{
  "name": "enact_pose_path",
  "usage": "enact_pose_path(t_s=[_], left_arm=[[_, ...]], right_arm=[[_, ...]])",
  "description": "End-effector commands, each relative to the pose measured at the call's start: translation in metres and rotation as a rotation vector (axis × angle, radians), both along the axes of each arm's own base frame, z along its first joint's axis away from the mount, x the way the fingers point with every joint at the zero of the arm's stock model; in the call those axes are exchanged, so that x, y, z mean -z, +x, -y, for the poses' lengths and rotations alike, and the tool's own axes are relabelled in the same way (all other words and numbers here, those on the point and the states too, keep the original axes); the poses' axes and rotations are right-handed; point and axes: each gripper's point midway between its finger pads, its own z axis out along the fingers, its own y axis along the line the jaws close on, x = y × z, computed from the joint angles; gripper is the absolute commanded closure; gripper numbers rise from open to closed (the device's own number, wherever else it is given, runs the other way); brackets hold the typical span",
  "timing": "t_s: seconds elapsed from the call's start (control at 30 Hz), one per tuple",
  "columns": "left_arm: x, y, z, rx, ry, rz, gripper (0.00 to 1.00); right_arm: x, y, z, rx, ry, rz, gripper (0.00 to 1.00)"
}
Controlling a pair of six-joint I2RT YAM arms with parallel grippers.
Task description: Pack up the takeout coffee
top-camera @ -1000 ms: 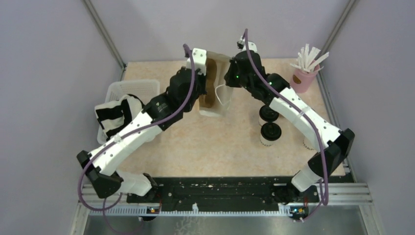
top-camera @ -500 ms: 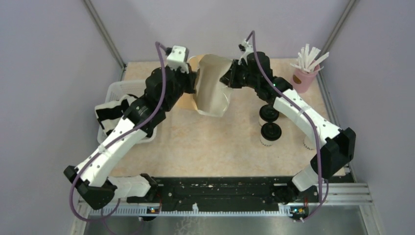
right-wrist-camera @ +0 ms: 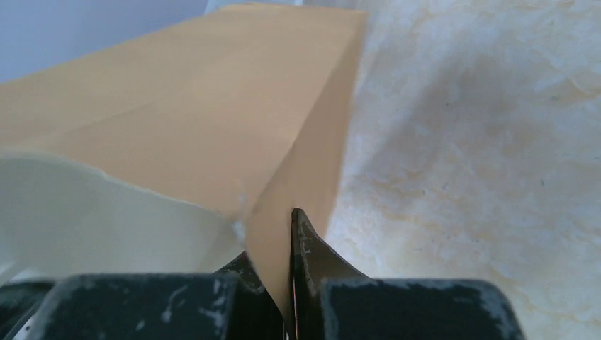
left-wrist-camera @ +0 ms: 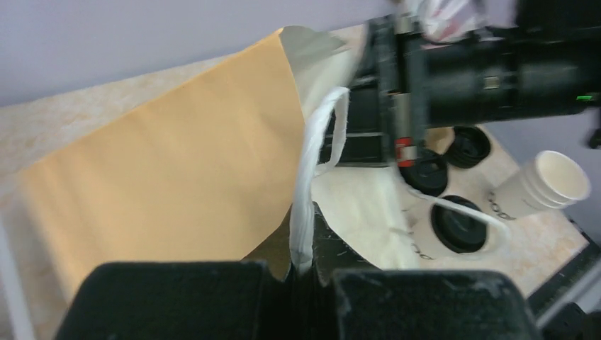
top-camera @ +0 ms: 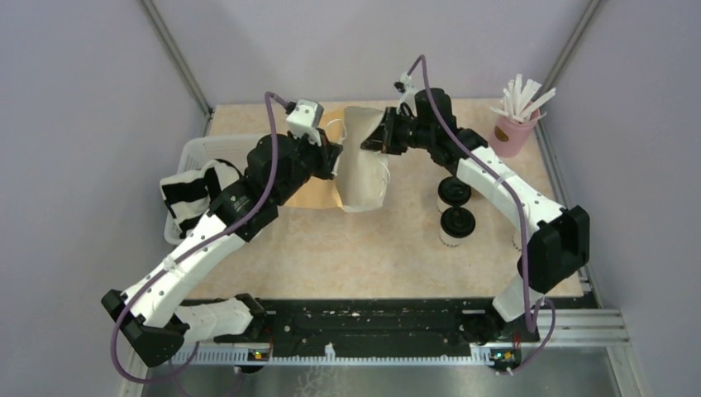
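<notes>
Nearest the arm bases, toward the right edge of the table (top-camera: 364, 252), stand the two takeout coffees (top-camera: 457, 223). One is just behind the other, both have their lids on, and they are not yet packed. Farther back, near the middle of the far edge, both arms hold the brown paper bag (top-camera: 312, 195). The left gripper (left-wrist-camera: 306, 263) is fully closed on the white handle (left-wrist-camera: 315, 163) at the bag's rim. The right gripper (right-wrist-camera: 287, 283) is pinched tight on the opposite side wall. The bag seems tipped, with its bottom toward the left edge and its pale inside turned to the right, so its long axis runs across the table. The coffees lie to the right of the mouth, and I judge the right arm is the nearer one to them.
</notes>
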Motion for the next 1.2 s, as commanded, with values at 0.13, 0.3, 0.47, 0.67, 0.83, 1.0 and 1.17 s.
enact_pose_path(t_s=[0.13, 0.3, 0.47, 0.67, 0.83, 1.0, 1.17], left_arm=[[0.041, 0.003, -0.044, -0.154, -0.027, -0.102, 1.0], [0.03, 0.004, -0.04, -0.133, -0.077, -0.076, 1.0], [0.003, 0.01, -0.014, -0.044, -0.114, -0.081, 1.0], [-0.075, -0.01, -0.01, 0.018, -0.314, -0.043, 1.0], [-0.069, -0.008, -0.029, -0.126, -0.357, -0.194, 1.0], [-0.049, -0.007, -0.033, -0.202, -0.354, -0.318, 1.0], [0.109, 0.02, -0.042, -0.22, -0.204, -0.746, 1.0]], right_arm=[[-0.03, -0.012, 0.035, 0.146, -0.25, 0.225, 1.0], [-0.027, -0.008, 0.041, 0.144, -0.326, 0.23, 1.0], [-0.047, -0.005, 0.047, 0.144, -0.392, 0.255, 1.0], [-0.13, -0.048, 0.043, 0.12, -0.388, 0.374, 1.0], [-0.138, -0.065, 0.041, 0.111, -0.397, 0.272, 1.0], [-0.106, -0.07, 0.04, 0.125, -0.419, 0.09, 1.0], [0.019, -0.041, 0.033, 0.082, -0.38, -0.223, 1.0]])
